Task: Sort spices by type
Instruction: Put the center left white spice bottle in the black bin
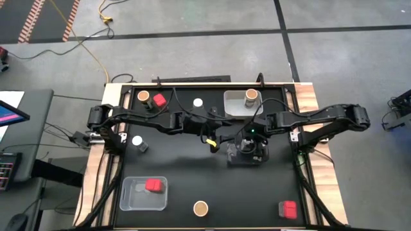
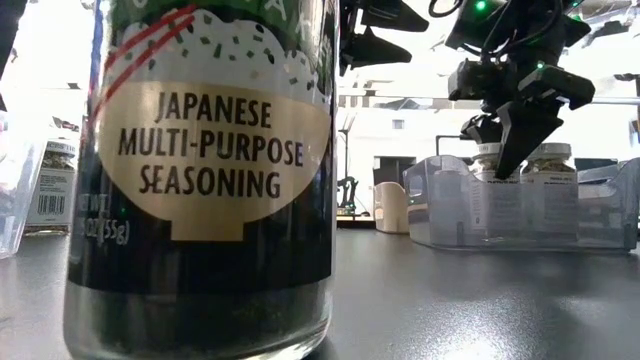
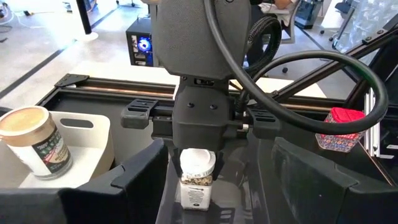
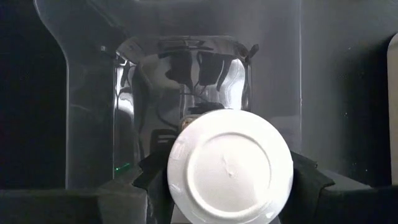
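The white-lidded jar [image 4: 230, 166] sits between the right gripper's [image 3: 198, 163] fingers, directly over the clear tray [image 1: 246, 154] at mid-table; the low view shows it among other jars inside that tray. The fingers flank the jar closely, but whether they grip it or have just let go cannot be told. The step in hand looks like placing this jar with its kind. The next move probably calls for parting the fingers fully and lifting straight up, since the tray's walls stand close around the jar.

The left gripper [image 1: 215, 142] hovers just beside the tray, fingers partly apart and empty, looking at the right gripper. Its closeness leaves little room on that side, so a vertical exit seems safest.

Still unsorted, by the look of it: a white-lidded jar [image 1: 198, 102] near the back, another [image 1: 137, 140] at the left, a cork jar [image 1: 144, 96] and red box [image 1: 158, 101] at the back left, a cork jar [image 1: 200, 208] at the front edge, and a red box [image 1: 288, 208] front right. The table's middle front is open for travel.
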